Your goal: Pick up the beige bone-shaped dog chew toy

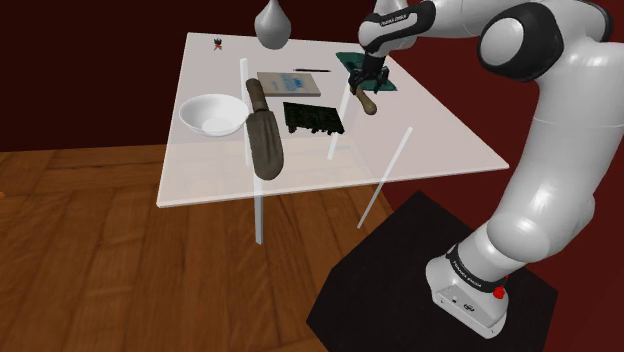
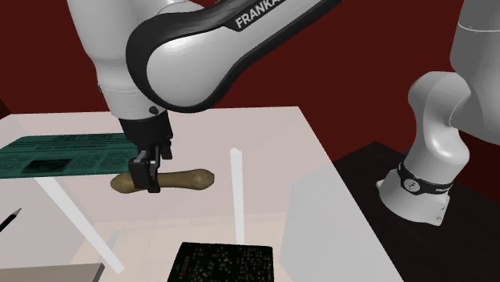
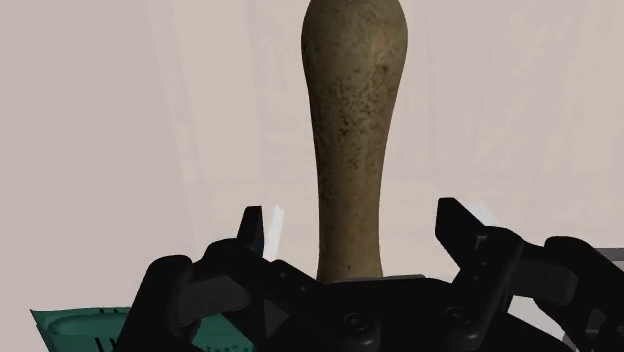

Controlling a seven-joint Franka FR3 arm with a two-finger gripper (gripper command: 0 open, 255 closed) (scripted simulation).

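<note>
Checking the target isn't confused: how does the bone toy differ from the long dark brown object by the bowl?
The bone toy is tan and short; the dark brown object is longer. The bone toy sits between the gripper's open fingers; the dark brown object lies untouched beside the bowl. Both are elongated.

Showed dark red wall (image 1: 90,70) behind, across upper part of shoulder view. Met brown wood-plank floor (image 1: 90,260) below, w/ faint sheen. Stood on those planks: pale see-thru tabletop (image 1: 440,140) on thin white legs (image 1: 258,215). Lit softly & evenly thruout.
</note>
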